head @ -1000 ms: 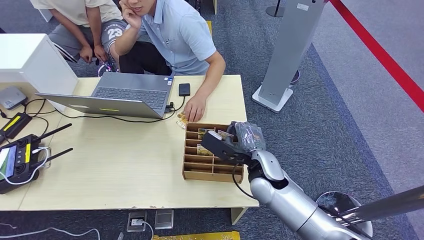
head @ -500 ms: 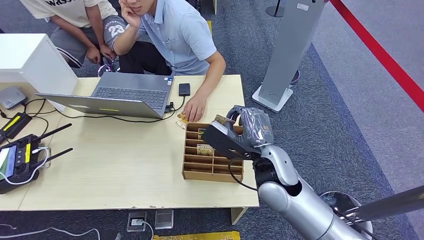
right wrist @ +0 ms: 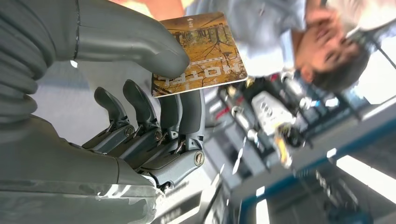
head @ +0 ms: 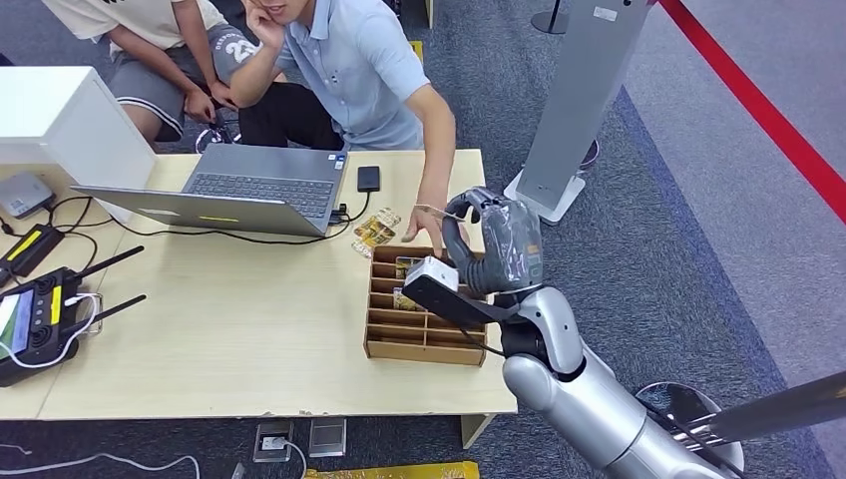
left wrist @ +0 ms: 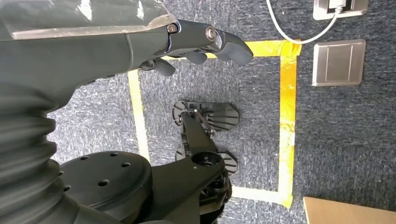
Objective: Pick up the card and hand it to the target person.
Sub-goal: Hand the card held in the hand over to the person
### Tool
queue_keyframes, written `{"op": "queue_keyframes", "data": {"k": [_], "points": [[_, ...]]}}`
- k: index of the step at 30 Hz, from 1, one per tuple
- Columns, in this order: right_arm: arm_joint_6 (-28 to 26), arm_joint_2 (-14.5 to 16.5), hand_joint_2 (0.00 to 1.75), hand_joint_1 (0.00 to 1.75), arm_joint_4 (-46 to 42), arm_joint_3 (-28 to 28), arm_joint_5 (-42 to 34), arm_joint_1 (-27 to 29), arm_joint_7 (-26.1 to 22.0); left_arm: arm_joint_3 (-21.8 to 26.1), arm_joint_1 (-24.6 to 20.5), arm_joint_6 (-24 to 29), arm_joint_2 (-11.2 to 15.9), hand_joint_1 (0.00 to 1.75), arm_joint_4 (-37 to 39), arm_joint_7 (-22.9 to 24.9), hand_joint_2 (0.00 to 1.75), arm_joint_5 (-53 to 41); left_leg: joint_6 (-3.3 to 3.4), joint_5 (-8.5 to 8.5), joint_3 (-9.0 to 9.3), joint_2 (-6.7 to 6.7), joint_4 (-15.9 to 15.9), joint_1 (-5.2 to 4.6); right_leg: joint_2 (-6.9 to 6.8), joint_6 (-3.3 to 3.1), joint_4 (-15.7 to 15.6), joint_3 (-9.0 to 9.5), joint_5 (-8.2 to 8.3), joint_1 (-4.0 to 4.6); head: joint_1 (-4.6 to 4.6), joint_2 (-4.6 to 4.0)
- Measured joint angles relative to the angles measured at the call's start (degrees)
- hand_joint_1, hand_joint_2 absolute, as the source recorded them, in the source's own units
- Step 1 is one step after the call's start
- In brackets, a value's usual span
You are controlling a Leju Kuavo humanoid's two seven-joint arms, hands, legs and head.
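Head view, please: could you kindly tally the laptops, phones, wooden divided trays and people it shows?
Open grey laptop: 1
Small black phone: 1
Brown wooden divided tray: 1
People: 2 (person in light-blue shirt, person in beige shirt)
Total: 5

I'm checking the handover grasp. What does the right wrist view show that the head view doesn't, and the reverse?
Right wrist view alone: the face of the card, brown and gold with printing, pinched between thumb and fingers.

Head view alone: the table, the wooden tray, the laptop, and the person's hand reaching over beside the card.

Both: the right robot hand holding the card, and the person in the blue shirt.
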Motion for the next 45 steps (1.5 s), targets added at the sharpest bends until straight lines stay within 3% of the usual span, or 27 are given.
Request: {"op": "queue_keyframes", "data": {"k": [3, 6, 16, 32, 36, 40, 45], "points": [[-5.95, 0.82, 1.75, 1.50, 4.91, -0.06, 3.98, -0.08, 0.25, 0.00, -0.21, 0.05, -0.04, 0.00, 0.01, 0.14, 1.75, -0.48, 0.00, 0.00, 0.00, 0.00, 0.00, 0.00, 0.00, 0.00, 0.00, 0.00, 0.00, 0.00, 0.01, 0.00], [-7.88, 1.42, 1.75, 1.50, 8.90, -0.09, 5.73, -0.14, 0.59, 0.00, -0.34, 0.09, -0.05, 0.00, 0.02, 0.36, 1.75, -0.68, 0.00, 0.00, -0.01, 0.00, 0.00, 0.00, 0.01, 0.00, 0.00, -0.02, 0.00, 0.00, 0.00, 0.00], [-8.07, 2.96, 1.75, 1.50, 14.98, -0.10, 6.99, -0.58, 1.17, -0.04, -0.51, -0.08, -0.05, 0.00, 0.00, 0.06, 1.75, -1.03, 0.00, 0.00, 0.01, 0.01, 0.00, 0.00, 0.02, 0.00, 0.00, -0.02, 0.00, 0.00, -0.04, 0.00], [-8.13, 3.56, 1.75, 1.50, 16.41, 0.26, 5.54, -1.18, 2.00, -0.07, -0.30, 0.02, -0.05, 0.00, 0.02, -0.10, 1.75, -0.62, 0.00, 0.00, 0.01, 0.00, 0.00, 0.00, 0.02, 0.00, 0.00, -0.01, 0.00, 0.00, -0.04, 0.00], [-8.19, 3.64, 1.75, 0.00, 16.45, 0.64, 5.49, -1.23, 1.96, -0.07, -0.21, -0.05, -0.04, 0.00, 0.02, -0.08, 1.75, -0.62, 0.00, 0.00, 0.01, 0.00, 0.00, 0.00, 0.02, 0.00, 0.00, -0.01, 0.00, 0.00, -0.02, 0.00], [-8.31, 3.64, 1.75, 0.00, 16.52, 1.00, 4.90, -1.35, 2.00, -0.07, -0.19, -0.30, -0.04, 0.00, 0.02, 0.40, 0.00, -0.87, 0.00, 0.00, 0.01, 0.00, 0.00, 0.00, 0.02, 0.00, 0.00, -0.01, 0.00, 0.00, -0.01, 0.00], [-8.39, 3.64, 1.75, 0.00, 16.52, 1.39, 4.62, -1.40, 2.36, -0.07, -0.18, -0.57, -0.03, 0.00, 0.02, 0.38, 0.00, -0.39, 0.00, 0.00, 0.01, 0.00, 0.00, 0.00, 0.02, 0.00, 0.00, -0.01, 0.00, 0.00, -0.02, 0.00]]}}
